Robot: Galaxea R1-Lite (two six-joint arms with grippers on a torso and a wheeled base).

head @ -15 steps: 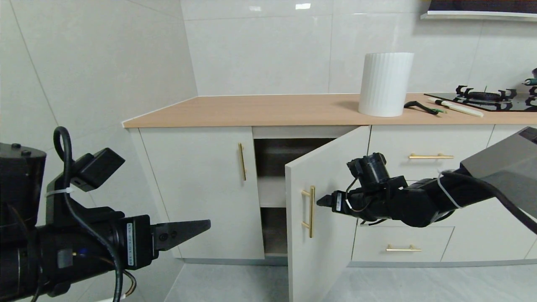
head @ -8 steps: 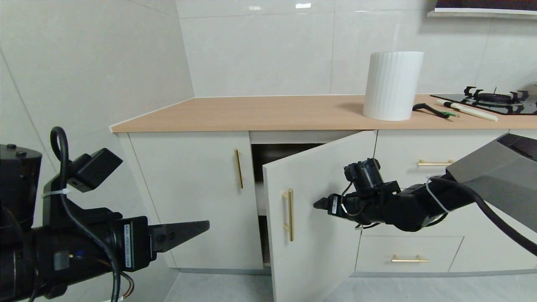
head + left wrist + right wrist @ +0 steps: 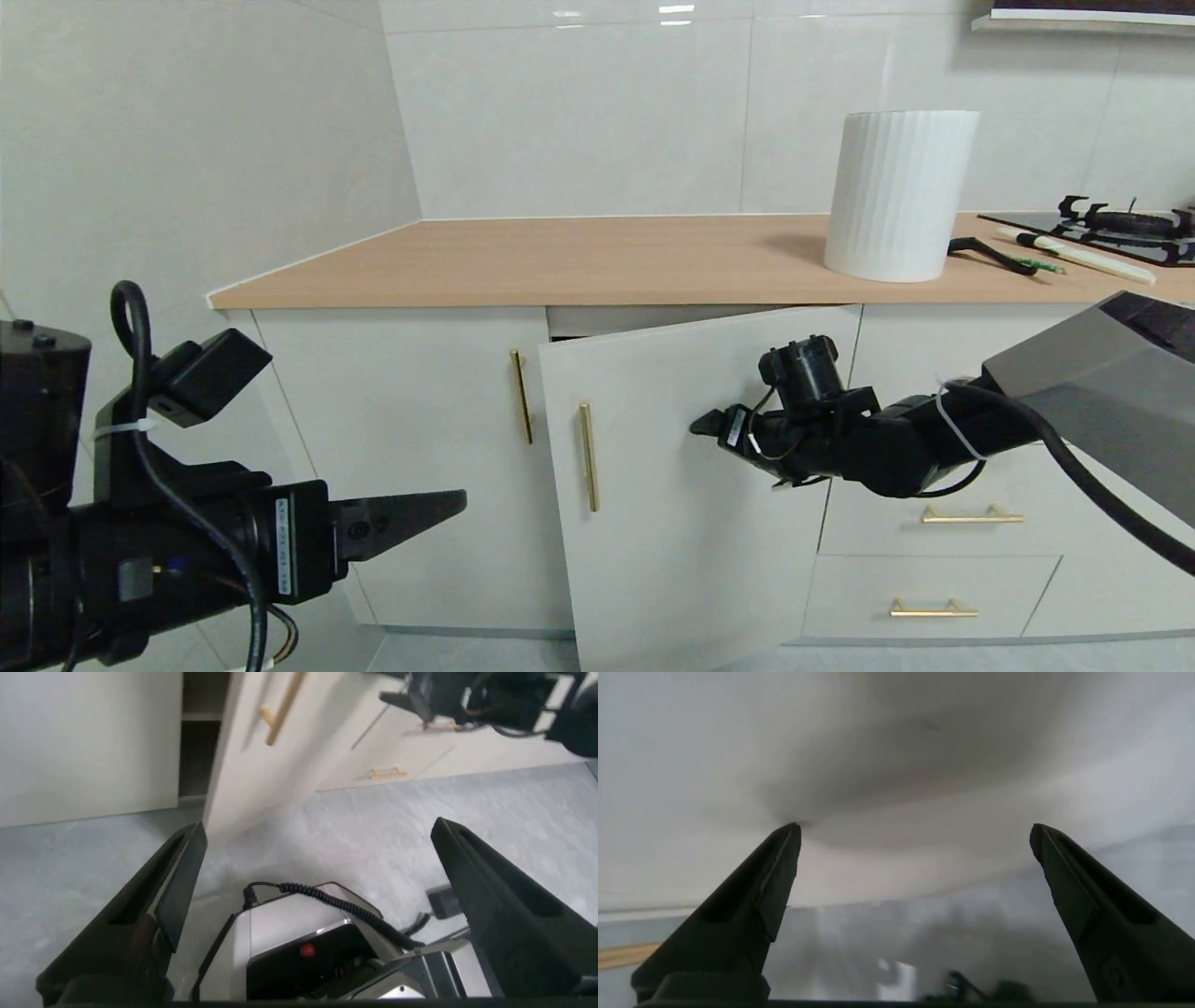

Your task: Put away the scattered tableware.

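Two wrist views: left end effector point(image 3: 318, 826), right end effector point(image 3: 915, 826) spread open; head view: cabinet door point(image 3: 672, 504) ajar.

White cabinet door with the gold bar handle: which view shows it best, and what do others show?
Head view: nearly the whole white cabinet door, ajar, with gold bar handle. Left wrist view catches its lower part; right wrist view, probably blank face.

Bright, even overhead light. Lamp glare sits on the glossy white wall tiles point(image 3: 579, 112). The ribbed white cylindrical container point(image 3: 898, 196) casts a soft shadow leftward on the light wooden countertop point(image 3: 560, 261).
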